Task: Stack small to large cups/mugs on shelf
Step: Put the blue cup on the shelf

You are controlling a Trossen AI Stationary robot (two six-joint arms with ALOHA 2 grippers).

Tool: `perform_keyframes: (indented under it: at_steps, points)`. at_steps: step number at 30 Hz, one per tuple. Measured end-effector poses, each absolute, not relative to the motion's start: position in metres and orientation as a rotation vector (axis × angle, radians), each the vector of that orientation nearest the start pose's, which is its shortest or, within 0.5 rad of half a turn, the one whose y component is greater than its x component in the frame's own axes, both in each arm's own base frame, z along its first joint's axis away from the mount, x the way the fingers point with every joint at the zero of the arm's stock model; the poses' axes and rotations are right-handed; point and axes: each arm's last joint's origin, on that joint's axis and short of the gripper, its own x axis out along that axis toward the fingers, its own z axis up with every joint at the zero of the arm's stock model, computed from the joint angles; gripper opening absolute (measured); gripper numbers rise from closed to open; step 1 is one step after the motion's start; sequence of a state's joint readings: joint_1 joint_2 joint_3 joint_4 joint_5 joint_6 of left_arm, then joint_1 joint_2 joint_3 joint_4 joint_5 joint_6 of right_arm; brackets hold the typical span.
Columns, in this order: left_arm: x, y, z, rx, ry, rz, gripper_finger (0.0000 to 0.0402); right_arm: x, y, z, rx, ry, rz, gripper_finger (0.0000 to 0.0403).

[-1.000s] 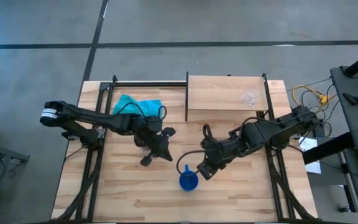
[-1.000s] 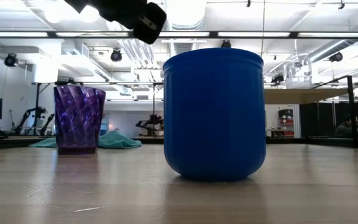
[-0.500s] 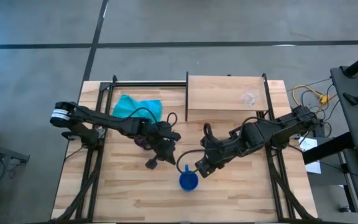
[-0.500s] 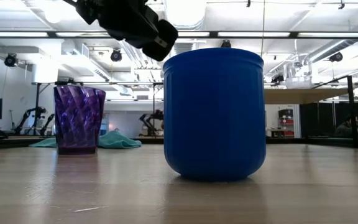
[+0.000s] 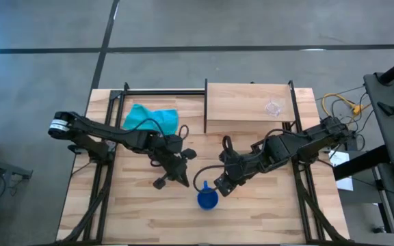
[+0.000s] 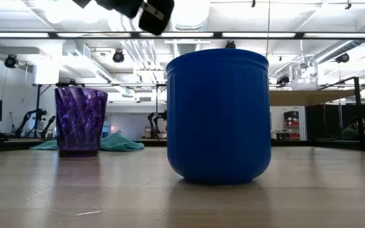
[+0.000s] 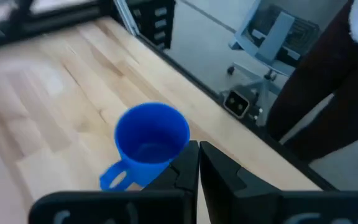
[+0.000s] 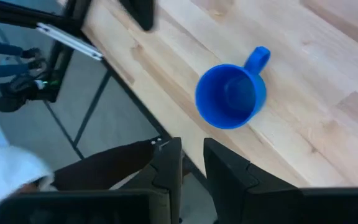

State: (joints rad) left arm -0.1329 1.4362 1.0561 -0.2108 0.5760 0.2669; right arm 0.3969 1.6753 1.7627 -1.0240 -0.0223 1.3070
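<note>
The bright blue mug (image 5: 207, 198) (image 6: 218, 117) (image 7: 151, 137) (image 8: 230, 96) stands upright on its base near the table's near edge, and nothing touches it. My left gripper (image 5: 178, 176) (image 7: 197, 168) hovers shut, above and to the left of the mug. My right gripper (image 5: 219, 188) (image 8: 192, 163) hangs just to the mug's far right, its fingers a narrow gap apart and holding nothing. The purple ribbed tumbler (image 6: 81, 120) stands farther back on the left; my left arm covers it in the high view. The small clear cup (image 5: 273, 107) sits on the light-wood shelf (image 5: 245, 102).
A teal cloth (image 5: 152, 116) lies crumpled at the table's far left, beside the shelf. Black frame rails run along both sides of the table (image 5: 149, 219). The table's near edge is close below the mug. Yellow cables lie off the table's right side.
My left gripper dipped toward the blue mug and reached slightly right. It then rose and drew back left, ending higher in the low view. The mug, the tumbler and my right gripper kept their places.
</note>
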Motion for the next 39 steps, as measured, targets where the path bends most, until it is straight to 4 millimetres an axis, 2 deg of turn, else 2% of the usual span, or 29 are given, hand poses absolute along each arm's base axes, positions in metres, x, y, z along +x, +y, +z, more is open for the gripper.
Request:
perform_keyframes:
  at_steps: [5,11,17,23,29,36,39]
  points:
    - [0.288,-0.053,0.310,0.153,0.389,-0.715,0.0000,0.326,0.137,0.354,1.057,1.061,-0.352,0.0063]
    - [0.260,-0.049,0.345,0.193,0.252,-0.661,0.0000,0.343,0.144,0.326,1.058,1.119,-0.437,0.0063]
    - [0.238,-0.043,0.367,0.225,0.169,-0.560,0.0000,0.359,0.153,0.295,0.992,1.267,-0.379,0.0071]
    - [0.224,-0.041,0.377,0.234,0.124,-0.540,0.0000,0.368,0.156,0.276,0.979,1.303,-0.410,0.0098]
    - [0.221,-0.040,0.378,0.235,0.117,-0.537,0.0000,0.373,0.156,0.265,0.990,1.319,-0.452,0.0118]
    - [0.221,-0.040,0.378,0.235,0.117,-0.538,0.0000,0.380,0.157,0.247,1.015,1.345,-0.529,0.0122]
    - [0.221,-0.040,0.378,0.235,0.117,-0.538,0.0000,0.381,0.156,0.245,1.043,1.337,-0.563,0.0118]
